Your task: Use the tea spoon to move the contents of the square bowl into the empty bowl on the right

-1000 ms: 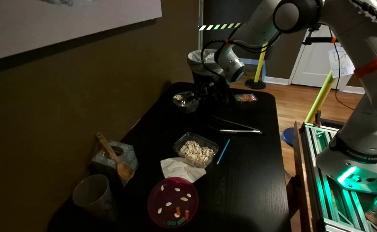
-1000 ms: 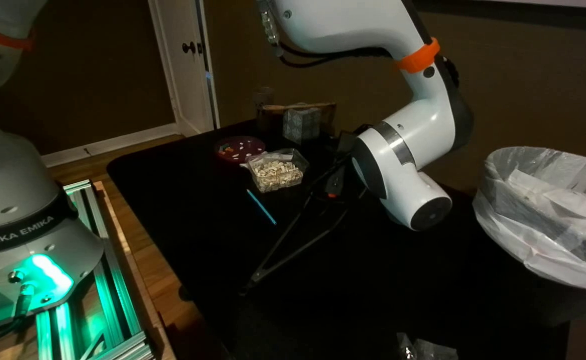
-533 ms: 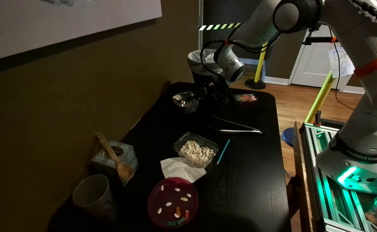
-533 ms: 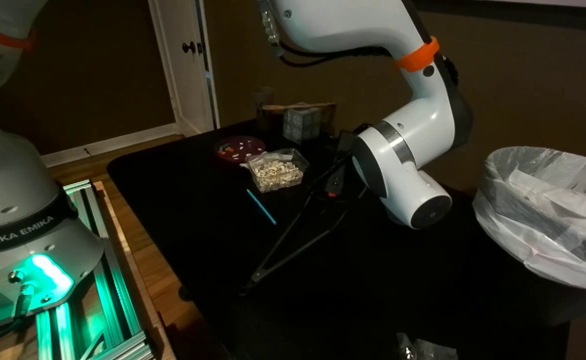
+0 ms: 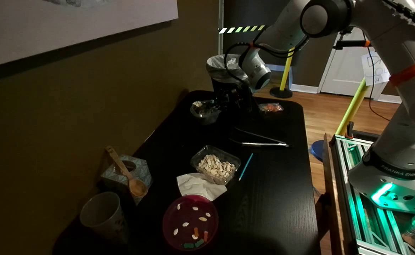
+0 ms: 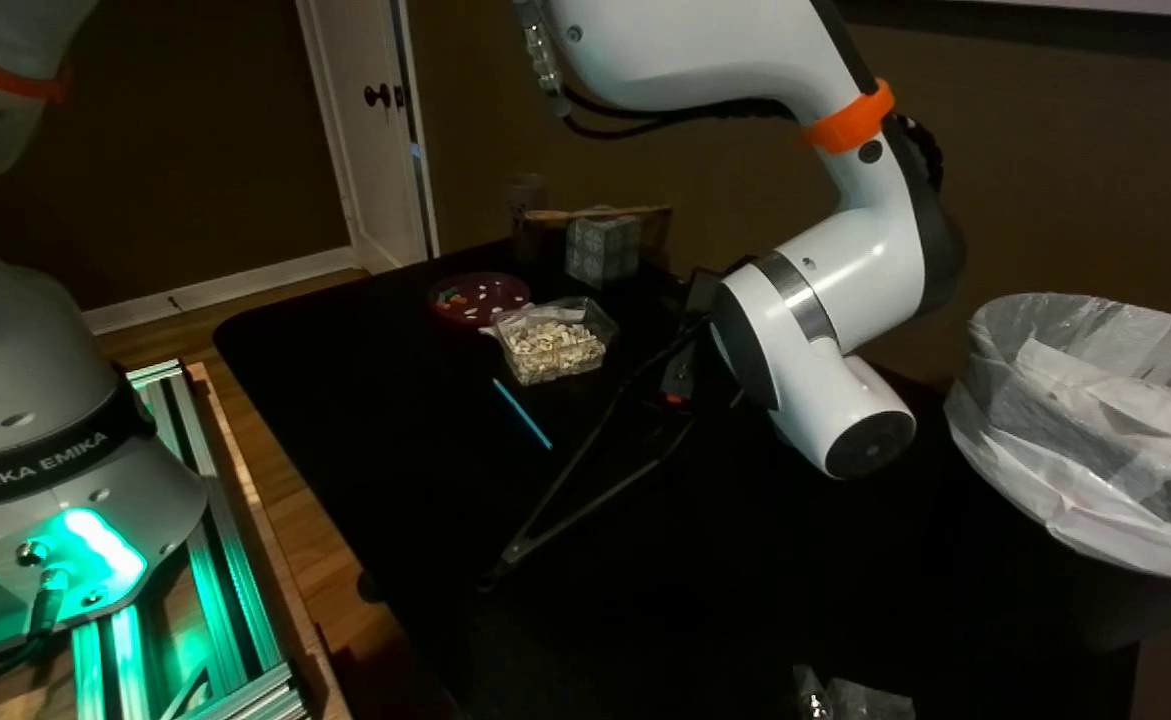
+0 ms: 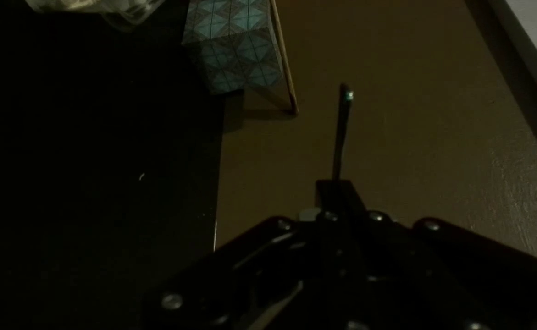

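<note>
Hand [image 7: 335,185] is pinching the spoon [image 7: 341,137], but any twist could totally tip the bowl [image 5: 206,115] near the counter's [image 5: 271,202] wall-side corner.

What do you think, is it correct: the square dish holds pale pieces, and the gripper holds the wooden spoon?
Not quite: the gripper does not hold the wooden spoon, which lies across the patterned box in both exterior views. The wrist view shows a thin metallic utensil in its grip instead. The square dish does hold pale pieces.
</note>
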Controlling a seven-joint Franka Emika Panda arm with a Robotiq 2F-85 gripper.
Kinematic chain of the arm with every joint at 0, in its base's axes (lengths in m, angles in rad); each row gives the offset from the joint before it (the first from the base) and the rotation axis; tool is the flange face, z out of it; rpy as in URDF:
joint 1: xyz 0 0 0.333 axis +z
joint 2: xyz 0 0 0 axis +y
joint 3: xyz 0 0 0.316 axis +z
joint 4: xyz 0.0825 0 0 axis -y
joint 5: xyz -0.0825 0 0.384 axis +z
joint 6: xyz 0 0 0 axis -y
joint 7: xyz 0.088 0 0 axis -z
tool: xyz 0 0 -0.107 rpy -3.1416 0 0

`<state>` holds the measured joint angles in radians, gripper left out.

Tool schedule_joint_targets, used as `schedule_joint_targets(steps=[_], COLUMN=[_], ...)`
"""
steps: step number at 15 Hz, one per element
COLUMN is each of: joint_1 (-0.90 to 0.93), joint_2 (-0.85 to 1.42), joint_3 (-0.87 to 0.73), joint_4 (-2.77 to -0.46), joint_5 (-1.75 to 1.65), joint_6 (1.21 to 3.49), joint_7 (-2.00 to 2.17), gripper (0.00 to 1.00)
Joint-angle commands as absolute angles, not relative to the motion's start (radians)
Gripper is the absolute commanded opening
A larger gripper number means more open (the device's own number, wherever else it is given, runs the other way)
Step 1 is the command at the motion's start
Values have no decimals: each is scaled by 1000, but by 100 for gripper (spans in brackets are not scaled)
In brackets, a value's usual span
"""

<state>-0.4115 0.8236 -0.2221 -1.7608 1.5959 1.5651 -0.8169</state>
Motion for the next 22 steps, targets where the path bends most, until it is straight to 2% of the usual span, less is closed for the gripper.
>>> schedule_joint_targets(steps=[1, 11, 22], joint_1=[-418, -396, -384], joint_2=[836, 848, 888], joint_3=[-240, -256, -252], joint_4=[-1752, -1731, -1633], joint_5=[1659, 1758, 1746], joint_6=[1610, 1789, 1922], joint_7=[-812, -769, -497], gripper=[1, 1, 1])
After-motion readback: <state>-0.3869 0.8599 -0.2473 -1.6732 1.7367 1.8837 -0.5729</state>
